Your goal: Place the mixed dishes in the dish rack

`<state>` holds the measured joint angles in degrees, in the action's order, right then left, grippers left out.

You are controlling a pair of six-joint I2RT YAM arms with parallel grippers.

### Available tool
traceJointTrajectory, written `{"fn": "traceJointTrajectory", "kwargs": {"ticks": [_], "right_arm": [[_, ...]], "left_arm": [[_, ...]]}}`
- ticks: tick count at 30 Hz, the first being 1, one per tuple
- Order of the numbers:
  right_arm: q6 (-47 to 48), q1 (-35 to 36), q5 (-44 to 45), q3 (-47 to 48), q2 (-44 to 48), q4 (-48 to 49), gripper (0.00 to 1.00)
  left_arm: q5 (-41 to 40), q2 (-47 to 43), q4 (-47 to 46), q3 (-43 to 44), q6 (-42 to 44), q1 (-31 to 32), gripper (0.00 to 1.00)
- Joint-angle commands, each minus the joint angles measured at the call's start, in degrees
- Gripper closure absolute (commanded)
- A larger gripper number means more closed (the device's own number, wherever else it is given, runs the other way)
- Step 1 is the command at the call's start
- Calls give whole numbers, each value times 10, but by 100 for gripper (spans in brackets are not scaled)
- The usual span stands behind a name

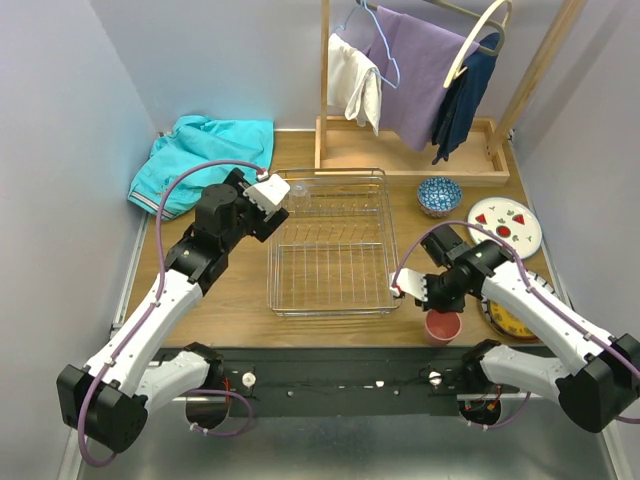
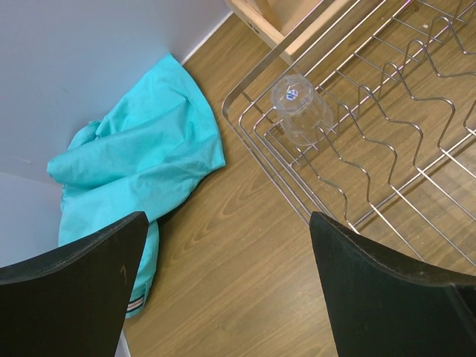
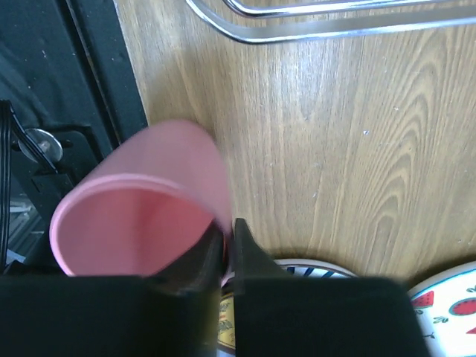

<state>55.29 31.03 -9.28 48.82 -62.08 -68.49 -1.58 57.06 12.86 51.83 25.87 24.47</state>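
Observation:
A pink cup [image 3: 141, 208] stands at the table's near edge [image 1: 443, 326], just right of the silver wire dish rack [image 1: 330, 245]. My right gripper [image 3: 229, 238] is shut on the cup's wall, one finger inside and one outside; the cup looks blurred. A small clear glass [image 2: 301, 108] sits upside down in the rack's far left corner. My left gripper [image 2: 230, 253] hovers open beside that corner, over bare wood. A blue-patterned bowl [image 1: 439, 196] and a white plate with red fruit [image 1: 505, 225] lie right of the rack. A yellow striped-rim plate [image 1: 510, 320] is partly under my right arm.
A teal cloth [image 1: 200, 160] is heaped in the far left corner. A wooden clothes rack [image 1: 420, 150] with hanging garments stands at the back. The table's black front rail [image 3: 97, 82] runs right beside the cup.

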Motion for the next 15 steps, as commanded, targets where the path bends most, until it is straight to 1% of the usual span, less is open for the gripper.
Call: {"fn": "traceJointTrajectory", "kwargs": {"ticks": [1,3,6,7,8,9,10,11,12,13,14,15], "right_arm": [[57,-6,40,55,5,-38,99],[68,-8,58,92,9,-81,99],[66,-9,70,177,7,-110,99],[60,-10,74,196,1,-109,99],[61,-9,87,243,-14,-109,99],[63,-9,89,265,-22,-105,99],[41,-9,89,293,-30,-90,99],[22,-9,89,316,-43,-36,99],[5,-9,89,352,-45,-4,99],[-20,-9,89,362,-44,31,99],[-31,-9,74,363,-41,117,99],[-38,-10,70,341,-24,167,99]], "left_arm": [[30,3,-6,8,-9,-2,1],[46,6,-3,22,-19,-2,1],[69,19,6,48,-94,-2,1],[80,27,24,58,-149,-2,1],[95,49,37,70,-181,-2,1],[132,64,52,99,-210,-2,1],[157,79,79,115,-256,-2,1],[179,112,90,128,-292,-3,1],[226,130,98,157,-316,-6,1],[247,147,105,172,-361,-10,1],[268,184,117,187,-388,-17,1],[302,198,113,206,-417,-27,1]]}}
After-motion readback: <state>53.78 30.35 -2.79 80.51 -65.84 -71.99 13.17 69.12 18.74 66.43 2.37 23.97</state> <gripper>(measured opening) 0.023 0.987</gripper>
